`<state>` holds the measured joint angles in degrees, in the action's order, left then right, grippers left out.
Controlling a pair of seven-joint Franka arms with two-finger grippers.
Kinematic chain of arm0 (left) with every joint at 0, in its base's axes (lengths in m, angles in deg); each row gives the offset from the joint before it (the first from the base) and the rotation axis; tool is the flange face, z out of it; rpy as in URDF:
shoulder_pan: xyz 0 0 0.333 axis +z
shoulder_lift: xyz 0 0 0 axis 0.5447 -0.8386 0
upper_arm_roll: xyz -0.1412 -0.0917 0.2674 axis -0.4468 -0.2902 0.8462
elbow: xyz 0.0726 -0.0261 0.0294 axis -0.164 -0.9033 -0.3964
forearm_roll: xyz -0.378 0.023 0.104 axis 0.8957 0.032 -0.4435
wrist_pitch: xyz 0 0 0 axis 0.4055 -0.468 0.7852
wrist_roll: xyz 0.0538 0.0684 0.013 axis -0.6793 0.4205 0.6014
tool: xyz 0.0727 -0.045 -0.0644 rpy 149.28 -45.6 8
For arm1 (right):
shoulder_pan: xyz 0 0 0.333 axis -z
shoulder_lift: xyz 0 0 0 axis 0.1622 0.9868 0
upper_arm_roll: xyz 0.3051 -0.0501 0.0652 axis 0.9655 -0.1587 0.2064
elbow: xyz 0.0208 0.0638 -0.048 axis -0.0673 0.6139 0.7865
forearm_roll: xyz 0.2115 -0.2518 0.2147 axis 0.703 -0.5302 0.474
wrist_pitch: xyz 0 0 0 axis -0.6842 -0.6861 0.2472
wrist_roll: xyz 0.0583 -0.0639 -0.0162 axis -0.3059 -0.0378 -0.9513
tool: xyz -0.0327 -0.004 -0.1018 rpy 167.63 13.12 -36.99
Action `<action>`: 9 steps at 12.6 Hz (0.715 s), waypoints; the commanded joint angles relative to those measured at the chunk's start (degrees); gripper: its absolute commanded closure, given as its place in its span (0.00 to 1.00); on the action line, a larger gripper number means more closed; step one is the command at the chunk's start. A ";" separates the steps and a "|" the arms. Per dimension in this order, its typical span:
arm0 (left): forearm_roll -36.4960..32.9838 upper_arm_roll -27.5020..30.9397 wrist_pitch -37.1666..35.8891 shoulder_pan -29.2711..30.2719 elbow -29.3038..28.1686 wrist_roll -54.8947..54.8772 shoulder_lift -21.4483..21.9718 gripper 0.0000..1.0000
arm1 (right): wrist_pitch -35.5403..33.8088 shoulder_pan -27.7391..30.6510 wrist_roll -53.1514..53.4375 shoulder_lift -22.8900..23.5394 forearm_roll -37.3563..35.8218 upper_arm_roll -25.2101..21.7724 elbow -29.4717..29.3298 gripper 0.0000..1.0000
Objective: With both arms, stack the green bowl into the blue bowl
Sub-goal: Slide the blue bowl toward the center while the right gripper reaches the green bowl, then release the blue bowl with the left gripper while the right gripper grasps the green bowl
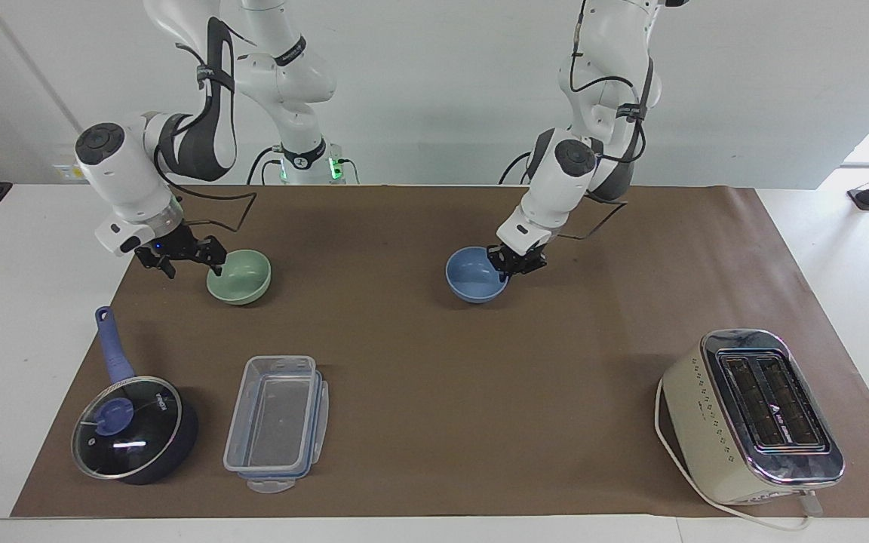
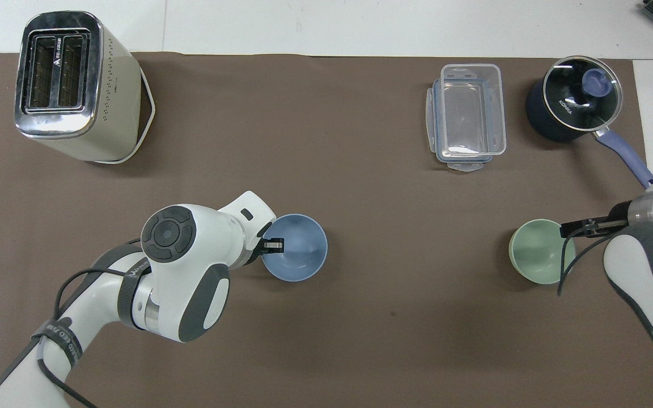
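Note:
The blue bowl (image 1: 472,276) is near the middle of the brown mat; it also shows in the overhead view (image 2: 299,249). My left gripper (image 1: 508,265) is shut on its rim, on the side toward the left arm's end (image 2: 273,245). The bowl is upright, at or just above the mat. The green bowl (image 1: 241,277) stands upright on the mat toward the right arm's end (image 2: 537,254). My right gripper (image 1: 191,262) is open and low, with one finger above the bowl's rim on the right arm's side (image 2: 571,229).
A cream toaster (image 1: 753,416) stands at the left arm's end, farther from the robots. A clear plastic container (image 1: 277,422) and a dark blue saucepan with glass lid (image 1: 133,431) lie farther from the robots than the green bowl.

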<state>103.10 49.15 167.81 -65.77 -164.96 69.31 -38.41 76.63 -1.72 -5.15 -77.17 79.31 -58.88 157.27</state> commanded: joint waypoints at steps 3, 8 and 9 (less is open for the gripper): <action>-0.39 1.20 0.66 -1.52 0.01 1.67 -0.55 0.26 | 5.53 1.00 -2.83 2.15 3.00 0.29 3.06 0.00; -7.04 1.64 -6.60 2.42 4.57 0.97 3.47 0.00 | 6.40 1.00 -2.74 3.12 4.05 0.20 4.11 0.59; -9.42 1.56 -9.60 4.00 6.24 0.53 5.05 0.00 | 6.49 1.09 -2.74 3.30 4.57 0.29 4.37 0.89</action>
<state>97.66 50.80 164.19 -64.40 -160.95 69.84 -37.07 81.39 -1.47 -5.56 -73.96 81.91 -58.88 160.45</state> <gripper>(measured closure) 0.000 0.137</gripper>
